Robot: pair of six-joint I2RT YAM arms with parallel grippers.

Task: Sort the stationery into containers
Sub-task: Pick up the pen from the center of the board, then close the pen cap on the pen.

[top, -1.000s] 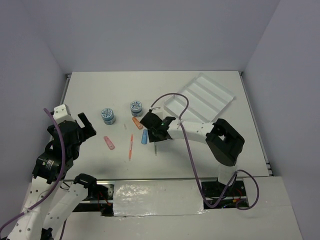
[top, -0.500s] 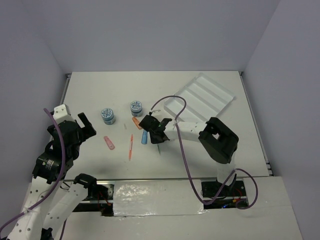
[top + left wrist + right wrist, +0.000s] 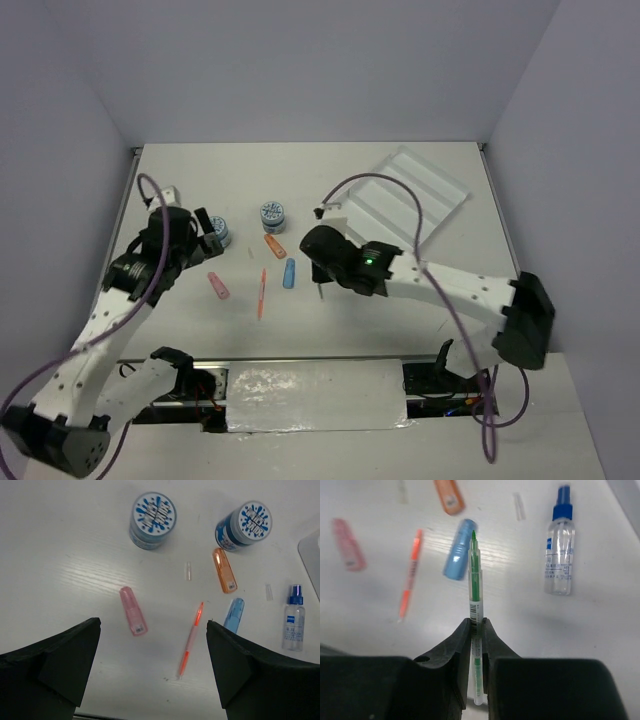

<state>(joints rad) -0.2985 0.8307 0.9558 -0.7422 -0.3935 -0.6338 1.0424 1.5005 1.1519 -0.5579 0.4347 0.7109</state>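
Note:
My right gripper (image 3: 477,626) is shut on a thin clear pen with a green core (image 3: 475,582) and holds it above the table, tip pointing at the blue capsule (image 3: 460,556). In the top view this gripper (image 3: 320,278) is just right of the blue capsule (image 3: 288,273). My left gripper (image 3: 152,675) is open and empty, high above the pink capsule (image 3: 133,611) and orange pen (image 3: 190,639). Two blue-patterned tubs (image 3: 152,513) (image 3: 244,522), the orange capsule (image 3: 224,570) and the blue-capped bottle (image 3: 293,617) lie on the table. The white tray (image 3: 430,180) is at the back right.
Two tiny clear caps (image 3: 188,571) (image 3: 268,591) lie among the items. A purple cable (image 3: 380,182) arcs from the right arm over the tray's near end. In the top view the left gripper (image 3: 205,232) partly covers the left tub (image 3: 220,233).
The left arm shifted a little right and down to hover by the left tub. The right arm's elbow moved far right, and its gripper stays by the blue capsule with the pen.

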